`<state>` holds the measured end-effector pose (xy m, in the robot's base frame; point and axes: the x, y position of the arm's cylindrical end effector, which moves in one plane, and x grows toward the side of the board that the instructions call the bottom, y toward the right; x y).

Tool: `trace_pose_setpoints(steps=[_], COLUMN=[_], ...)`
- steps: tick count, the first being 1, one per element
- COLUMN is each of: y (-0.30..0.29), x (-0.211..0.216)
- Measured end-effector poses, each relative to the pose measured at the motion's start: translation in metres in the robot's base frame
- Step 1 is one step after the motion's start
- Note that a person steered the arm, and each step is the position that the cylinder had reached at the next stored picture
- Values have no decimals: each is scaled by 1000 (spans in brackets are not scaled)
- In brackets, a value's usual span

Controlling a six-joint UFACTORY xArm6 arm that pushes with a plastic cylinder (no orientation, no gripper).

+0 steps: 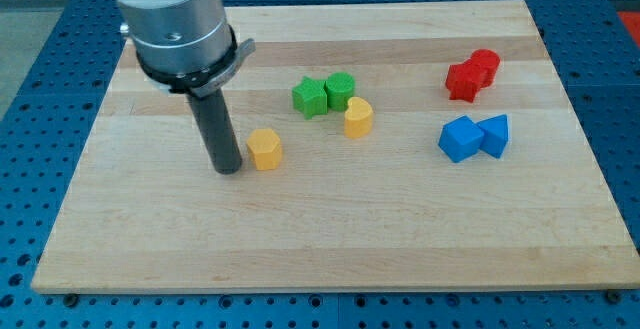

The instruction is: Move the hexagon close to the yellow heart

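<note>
On the view's left of the pale wooden surface (150, 239), we stand our straight dark rod upright, and my tip (229, 170) rests just beside the small yellow hexagon block (265, 149), on the side toward the view's left. Whether tip and block actually touch we cannot tell; any gap is slight. We carry no pincer here, so there is nothing released or clenched to report: the rod only pushes.

The relation that counts is a line. The hexagon lies to the view's right of my tip, and the small yellow heart block (358, 117) lies farther right again and somewhat toward the view's top. Tip, hexagon and heart fall nearly in a row, so we judge a push to the right and slightly upward would carry the hexagon toward its mark. The two yellow blocks are still apart, with bare wood between them, and the task is not yet done.

The hexagon is squat, with no clear long axis, and its flat top faces up; which face meets my tip is too fine to make out. It could spin off an off-centre push.

Just to the upper left of the heart sit a green star-shaped block (311, 97) and a second green block (340, 89), touching each other; a stray push might nudge them.
</note>
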<state>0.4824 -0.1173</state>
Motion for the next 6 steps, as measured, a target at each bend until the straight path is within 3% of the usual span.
trace_pose_setpoints(steps=[3, 6], y=[67, 75], x=[1, -18])
